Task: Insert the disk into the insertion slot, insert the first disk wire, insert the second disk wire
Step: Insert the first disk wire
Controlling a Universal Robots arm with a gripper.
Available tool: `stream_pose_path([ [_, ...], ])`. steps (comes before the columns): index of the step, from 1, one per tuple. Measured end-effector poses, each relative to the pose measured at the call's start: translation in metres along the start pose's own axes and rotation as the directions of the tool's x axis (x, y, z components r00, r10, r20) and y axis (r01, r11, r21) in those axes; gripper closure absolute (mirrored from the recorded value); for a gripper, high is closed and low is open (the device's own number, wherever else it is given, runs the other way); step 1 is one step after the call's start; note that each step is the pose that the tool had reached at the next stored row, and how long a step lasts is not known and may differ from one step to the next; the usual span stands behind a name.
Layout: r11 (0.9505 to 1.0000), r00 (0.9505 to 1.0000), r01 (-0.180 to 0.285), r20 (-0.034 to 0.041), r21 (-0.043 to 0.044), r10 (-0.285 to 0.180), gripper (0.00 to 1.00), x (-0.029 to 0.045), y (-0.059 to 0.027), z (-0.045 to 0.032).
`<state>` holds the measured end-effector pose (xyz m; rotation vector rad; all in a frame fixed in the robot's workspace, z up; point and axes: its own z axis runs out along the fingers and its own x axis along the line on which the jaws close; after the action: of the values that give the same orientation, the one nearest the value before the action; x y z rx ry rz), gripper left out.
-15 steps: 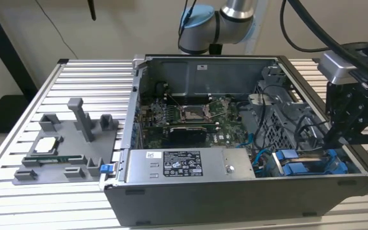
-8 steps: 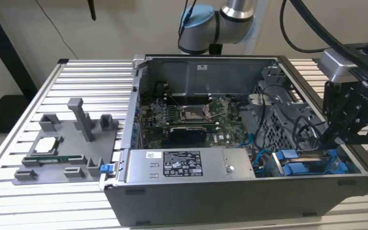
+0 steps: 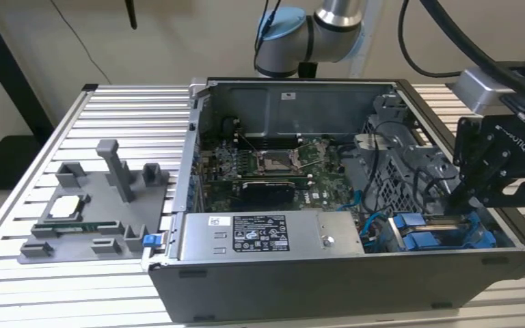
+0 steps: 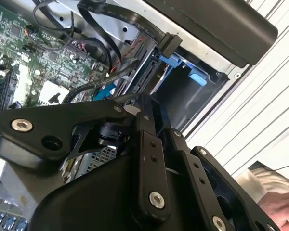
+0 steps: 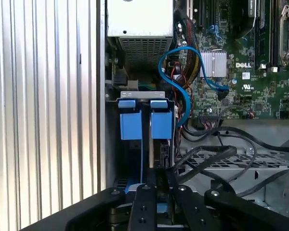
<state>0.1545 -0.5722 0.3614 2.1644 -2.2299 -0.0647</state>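
Note:
The disk (image 5: pixel 161 126) stands on edge in the insertion slot (image 5: pixel 142 96), a grey metal bay at the front corner of the open computer case (image 3: pixel 335 287). Its blue carrier tabs (image 3: pixel 426 239) show beside a second blue carrier (image 5: pixel 130 125). My black gripper (image 5: pixel 159 175) hangs over the disk's rear edge. It is shut on the end of a black disk wire (image 5: pixel 202 154) that loops in from the side and touches or nearly touches the disk. In the second wrist view the gripper (image 4: pixel 147 108) sits by the bay, and another black flat wire with a connector (image 4: pixel 167 44) hangs free above the blue carrier (image 4: pixel 183 62).
A blue cable (image 5: pixel 183 91) curves from the motherboard (image 3: pixel 272 164) toward the bay. The silver power supply (image 3: pixel 262 236) lies along the case front. A grey fixture tray (image 3: pixel 89 212) stands on the slatted table (image 3: pixel 107 102). A person's hand (image 4: pixel 279 204) rests beside the case.

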Motion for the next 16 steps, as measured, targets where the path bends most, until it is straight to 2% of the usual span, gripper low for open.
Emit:
stream_pose_path([
  [16,0.9987,0.9987,-0.05,0.0044,0.0,0.05,1.0,0.0005,-0.0077,0.0068],
])
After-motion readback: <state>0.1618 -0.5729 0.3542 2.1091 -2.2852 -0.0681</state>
